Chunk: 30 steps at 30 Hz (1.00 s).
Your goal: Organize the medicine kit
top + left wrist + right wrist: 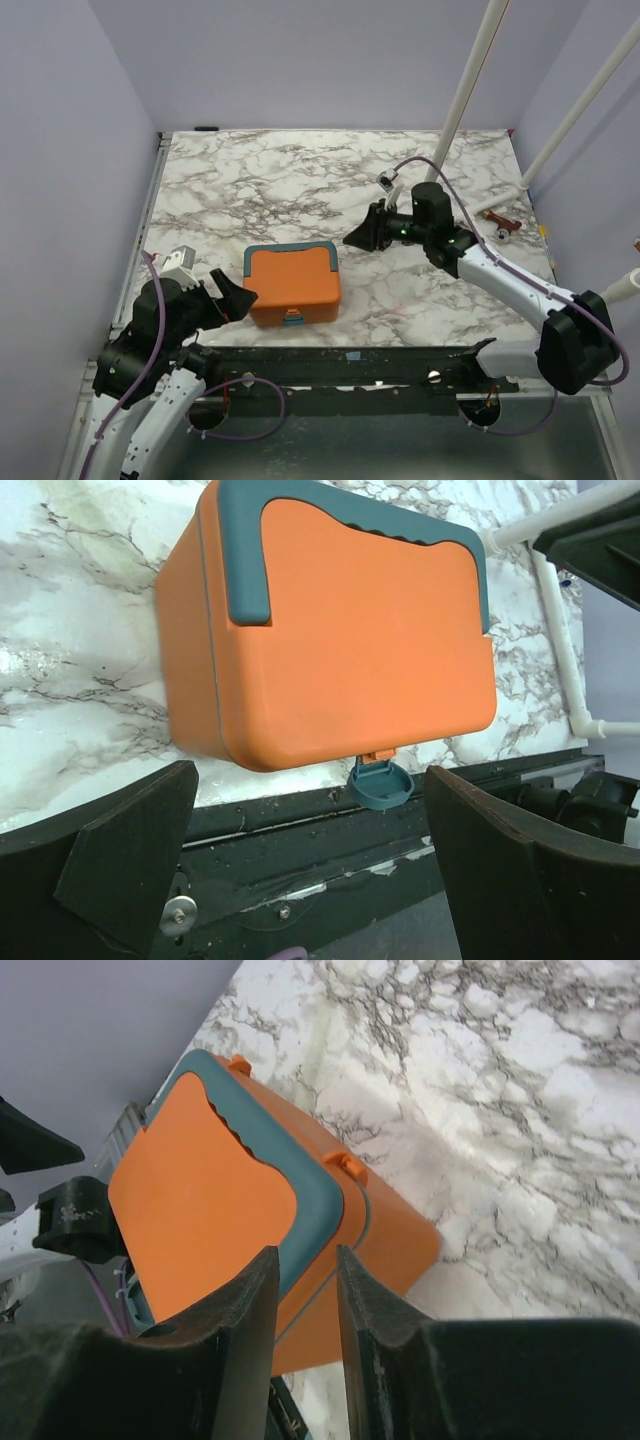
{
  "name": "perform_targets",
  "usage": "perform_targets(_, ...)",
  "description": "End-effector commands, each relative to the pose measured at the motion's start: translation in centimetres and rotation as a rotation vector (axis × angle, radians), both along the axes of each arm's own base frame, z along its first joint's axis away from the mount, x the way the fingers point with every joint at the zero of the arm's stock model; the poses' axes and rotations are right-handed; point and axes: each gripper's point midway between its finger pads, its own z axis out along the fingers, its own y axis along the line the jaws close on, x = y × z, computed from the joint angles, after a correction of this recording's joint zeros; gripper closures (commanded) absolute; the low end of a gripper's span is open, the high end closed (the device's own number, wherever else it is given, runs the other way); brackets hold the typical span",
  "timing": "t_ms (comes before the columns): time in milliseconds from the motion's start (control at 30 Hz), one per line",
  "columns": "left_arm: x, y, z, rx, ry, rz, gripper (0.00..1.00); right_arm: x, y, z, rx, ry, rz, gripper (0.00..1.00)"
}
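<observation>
The white marble-patterned counter (280,180) fills the scene. At its near edge, left of centre, sits the orange rectangular plastic medicine kit (292,278) with dark teal trim, lid down. The left hand (240,296) is just beside the kit's left side, spread wide and gripping nothing. In its wrist view the black fingers (120,860) frame the box with no contact that I can see. Over on the right, the right hand (352,238) hovers above the counter near the kit's far right corner. Its jaws are parted by only a narrow slit, empty, touching nothing. Smallest of all, the round teal latch tab (380,785) hangs at the kit's near edge.
</observation>
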Motion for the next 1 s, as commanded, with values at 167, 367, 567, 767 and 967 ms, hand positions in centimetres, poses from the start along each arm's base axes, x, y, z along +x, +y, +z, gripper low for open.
perform_targets(167, 4.6, 0.3, 3.1, 0.12, -0.059, 0.036, 0.02, -4.2, -3.0, -3.0, -0.151, 0.128, -0.044, 0.65)
perform_targets(367, 8.5, 0.1, 5.0, 0.211, -0.105, 0.046, 0.02, -7.6, -2.9, -6.3, -0.171, 0.212, -0.047, 0.64)
perform_targets(567, 12.4, -0.3, 6.0, 0.249, -0.115, 0.043, 0.02, -10.6, -2.3, -10.4, -0.303, 0.249, -0.096, 0.66)
perform_targets(767, 16.3, -1.0, 5.4, 0.248, -0.093, 0.012, 0.02, -13.2, -0.7, -11.5, -0.203, 0.335, -0.1, 0.8)
perform_targets(967, 19.1, -3.4, 3.2, 0.221, -0.037, -0.099, 0.02, -15.1, 1.8, -10.7, -0.043, 0.413, -0.056, 0.95)
